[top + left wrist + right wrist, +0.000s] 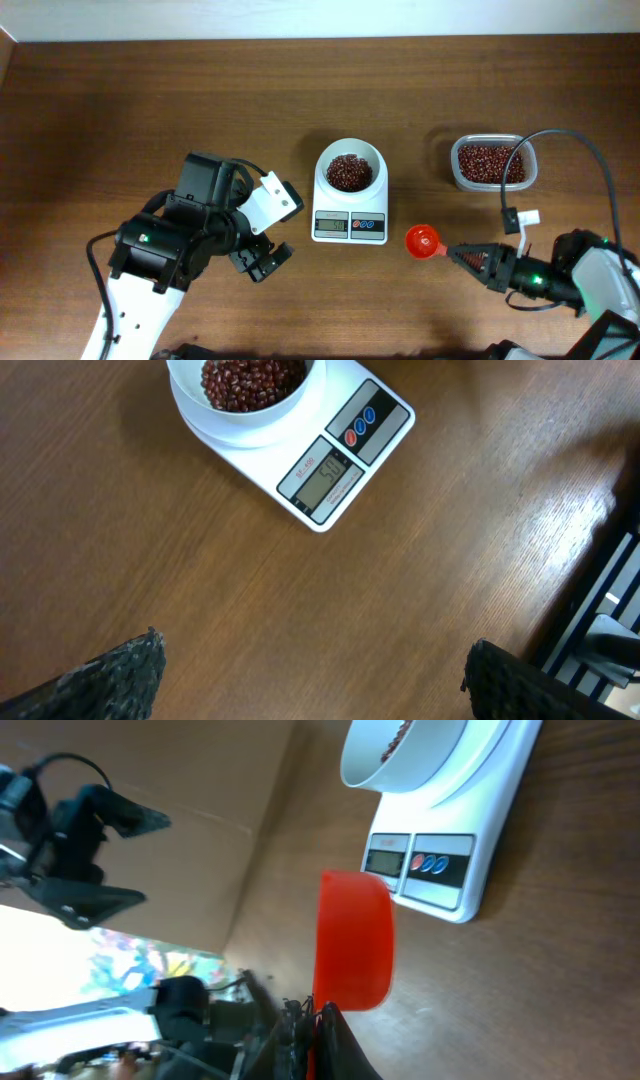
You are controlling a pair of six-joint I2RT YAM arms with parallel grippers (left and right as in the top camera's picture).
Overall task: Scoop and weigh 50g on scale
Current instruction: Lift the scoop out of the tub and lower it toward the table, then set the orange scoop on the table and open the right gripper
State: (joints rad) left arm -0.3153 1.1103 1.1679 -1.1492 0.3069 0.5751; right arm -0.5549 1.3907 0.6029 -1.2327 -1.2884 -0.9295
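Scale (pixel 349 227) stands at the centre of the overhead frame on the brown wooden surface (pixel 120 100), with its display and three round buttons toward the lower edge. Its round white bowl (pixel 322 165) occupies the upper part of the platform and holds a mound of dark red-brown beans (pixel 349 172). A clear tub (pixel 455 172) containing more beans sits to the upper right, apart from the scale, with a strip of open wood between them.

Edges and room: the far edge of the surface runs along the top of the frame against a pale band. Open wood spans the whole upper left and the stretch directly below the scale. A black cable (pixel 560 134) arcs over the tub's right side.

Right pincer (pixel 462 253), at lower right, hovers above the surface and points toward frame left. Its jaws are clamped tight on the handle of the orange scoop (pixel 423 241). The scoop's cup faces upward, near the scale's lower right corner but not touching it.

Left pincer (pixel 260 260), lower left of the scale and apart from it, has its jaws spread wide and grips nothing. In the wrist view its fingertips (pixel 110 678) sit at the lower corners, with bare wood between them.
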